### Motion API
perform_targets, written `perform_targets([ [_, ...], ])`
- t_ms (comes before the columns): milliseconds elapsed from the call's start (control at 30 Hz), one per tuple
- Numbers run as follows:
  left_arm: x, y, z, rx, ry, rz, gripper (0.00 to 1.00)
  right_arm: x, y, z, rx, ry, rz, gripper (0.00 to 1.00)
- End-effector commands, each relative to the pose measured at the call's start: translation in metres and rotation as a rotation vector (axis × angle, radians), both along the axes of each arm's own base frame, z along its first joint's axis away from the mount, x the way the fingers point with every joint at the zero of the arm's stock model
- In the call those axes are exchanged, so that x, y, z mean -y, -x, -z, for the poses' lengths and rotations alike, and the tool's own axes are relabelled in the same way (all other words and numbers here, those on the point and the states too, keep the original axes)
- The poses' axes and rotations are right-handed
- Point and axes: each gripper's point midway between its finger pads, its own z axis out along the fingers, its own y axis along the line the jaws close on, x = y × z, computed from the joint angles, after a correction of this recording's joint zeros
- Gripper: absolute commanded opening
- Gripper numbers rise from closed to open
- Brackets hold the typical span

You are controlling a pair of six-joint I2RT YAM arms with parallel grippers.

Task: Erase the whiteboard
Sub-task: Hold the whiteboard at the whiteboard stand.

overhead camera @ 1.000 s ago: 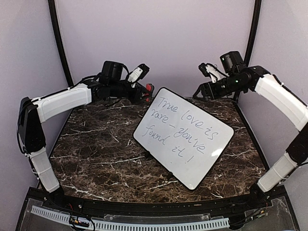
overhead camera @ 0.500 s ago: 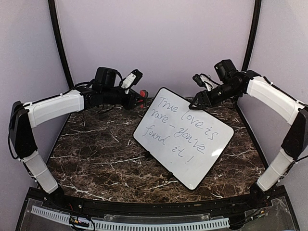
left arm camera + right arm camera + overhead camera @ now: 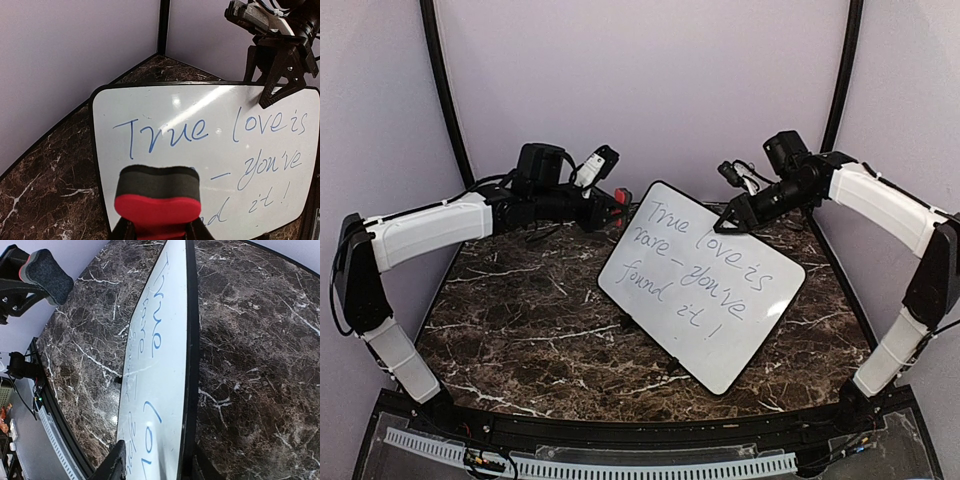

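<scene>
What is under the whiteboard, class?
The marble table lies beneath the whiteboard; two small black feet show at its near edge. The surface directly below is covered.

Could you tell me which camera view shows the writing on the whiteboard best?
The top external view: all of the writing is readable. In the left wrist view the eraser hides part; the right wrist view sees the whiteboard steeply, nearly edge-on.

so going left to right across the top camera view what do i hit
left arm's white link → left tool holding the red eraser → whiteboard → right arm's white link
</scene>
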Motion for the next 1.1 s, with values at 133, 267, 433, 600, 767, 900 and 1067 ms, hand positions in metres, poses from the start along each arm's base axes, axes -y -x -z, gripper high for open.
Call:
perform_targets([
  [133,-0.004,0.003,-0.017,0.039,0.035,-0.014,0.22,-0.013,0.019,-0.02,-0.029,-0.126,-0.059,0.25],
  [267,-0.004,0.005,-0.016,0.047,0.037,-0.003,0.22,-0.017,0.022,-0.03,-0.035,-0.159,-0.069,0.22],
  [433,-0.004,0.006,-0.016,0.053,0.036,0.001,0.22,-0.021,0.026,-0.037,-0.035,-0.156,-0.069,0.12],
  [600,-0.006,0.004,-0.017,0.074,0.022,-0.021,0.22,-0.034,0.035,-0.029,-0.042,-0.097,-0.084,0.0],
  [767,-0.008,0.008,-0.026,0.129,-0.004,-0.038,0.22,-0.045,0.043,-0.035,-0.028,-0.071,-0.073,0.0],
  [900,-0.01,0.016,-0.033,0.158,-0.035,-0.06,0.22,-0.049,0.046,-0.049,0.012,-0.061,-0.054,0.0],
  [1067,-0.02,0.028,-0.035,0.139,-0.005,-0.076,0.21,-0.054,0.054,-0.059,0.053,-0.052,-0.063,0.0],
])
